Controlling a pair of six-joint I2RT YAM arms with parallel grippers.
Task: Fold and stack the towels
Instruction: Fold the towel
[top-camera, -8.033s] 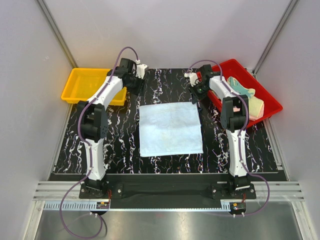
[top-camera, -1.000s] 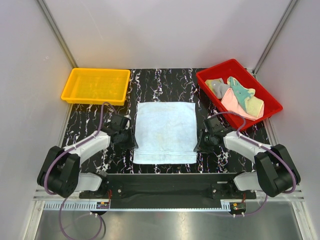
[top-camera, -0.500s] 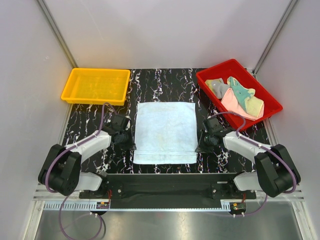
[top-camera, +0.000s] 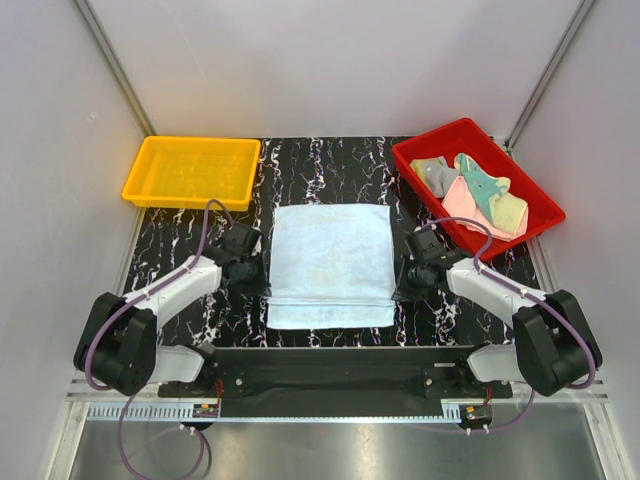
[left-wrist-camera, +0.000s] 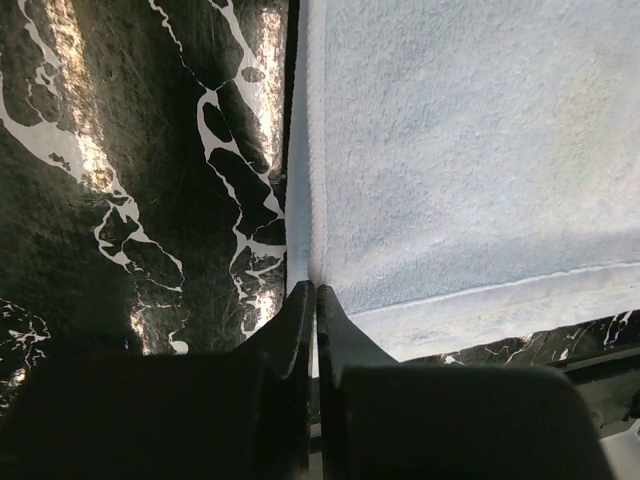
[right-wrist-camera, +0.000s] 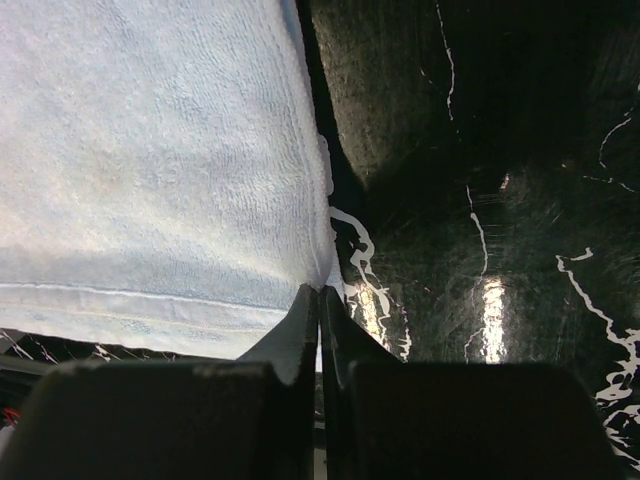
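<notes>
Though it lies folded, the blue towel (top-camera: 330, 262) looks flat.

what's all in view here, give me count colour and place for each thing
light blue towel: one, light blue, spread mid-table between the arms
other towels: several, pink, teal-green, yellow and grey, heaped in the red tray
red tray: one, red, far right of the table
yellow tray: one, yellow, far left corner
table: one, black with white marbling
left gripper: one, black, shut on the light blue towel's left edge
right gripper: one, black, shut on its right edge
</notes>
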